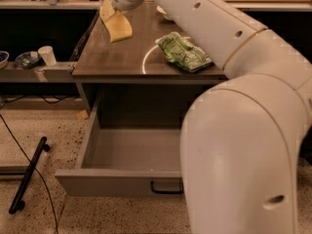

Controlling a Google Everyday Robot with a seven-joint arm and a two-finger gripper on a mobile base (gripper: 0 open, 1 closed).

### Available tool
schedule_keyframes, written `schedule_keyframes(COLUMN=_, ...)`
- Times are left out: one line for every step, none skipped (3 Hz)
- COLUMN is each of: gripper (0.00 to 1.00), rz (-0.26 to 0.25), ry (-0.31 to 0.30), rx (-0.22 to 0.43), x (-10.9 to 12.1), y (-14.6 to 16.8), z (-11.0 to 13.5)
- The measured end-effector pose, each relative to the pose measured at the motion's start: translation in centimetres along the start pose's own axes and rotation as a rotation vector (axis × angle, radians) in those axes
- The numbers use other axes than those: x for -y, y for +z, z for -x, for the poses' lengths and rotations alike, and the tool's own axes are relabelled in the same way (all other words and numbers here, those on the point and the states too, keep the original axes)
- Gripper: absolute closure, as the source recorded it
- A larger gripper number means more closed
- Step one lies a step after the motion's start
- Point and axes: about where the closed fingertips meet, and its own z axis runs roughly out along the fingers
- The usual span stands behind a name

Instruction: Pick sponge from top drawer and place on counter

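Note:
The pale yellow sponge [118, 26] hangs tilted over the far left part of the brown-grey counter [109, 57]. My gripper [108, 8] is at its upper end, shut on it and holding it just above the surface. The top drawer [131, 150] stands pulled out below the counter. Its grey inside shows nothing in it, and its dark handle [163, 189] is on the front panel. My arm hides the right part of the drawer and of the counter.
A wrinkly green packet [185, 52] lies on the counter across the white circle [145, 62]. A grey side shelf [39, 72] at left holds a white cup [47, 55] and small bowls. A black rod [29, 174] and a cable lie on the floor at left.

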Motion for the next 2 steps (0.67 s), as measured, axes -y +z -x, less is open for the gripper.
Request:
schedule_keyframes(gripper=1.0, rz=-0.01, ry=0.033, rx=-0.106, x=0.43, y=0.99, z=-1.99)
schedule_keyframes(gripper=0.8, rz=-0.011, ry=0.032, rx=-0.136, x=0.46, y=1.0, z=-2.75)
